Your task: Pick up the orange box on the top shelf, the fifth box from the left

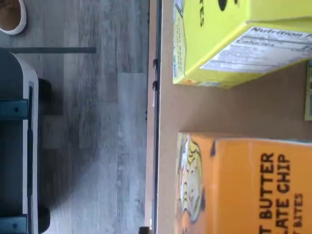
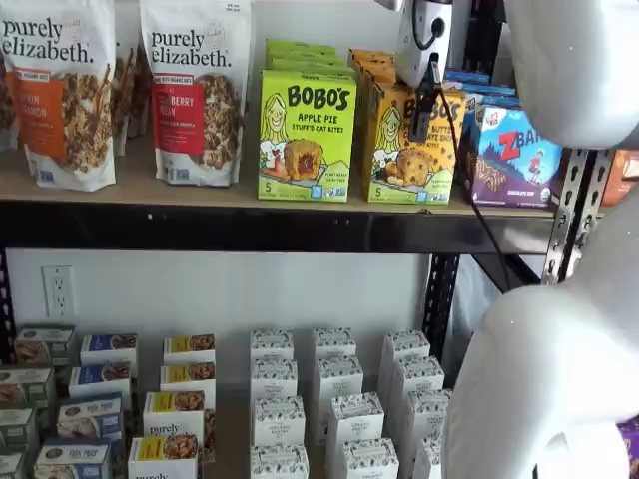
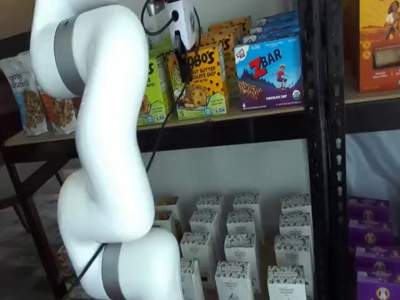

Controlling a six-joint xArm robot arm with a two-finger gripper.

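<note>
Approach step: end effector hovering at the orange box

The end effector point(image 2: 424, 95) hangs in front of the orange box point(image 2: 404, 150) on the top shelf point(image 2: 200, 195); whether its fingers are parted I cannot tell. The box stands between the lime-green box point(image 2: 306, 135) on its left and the ZBar box point(image 2: 517, 155) on its right. Next, I'd judge, it must close on the box's front and back
</note>
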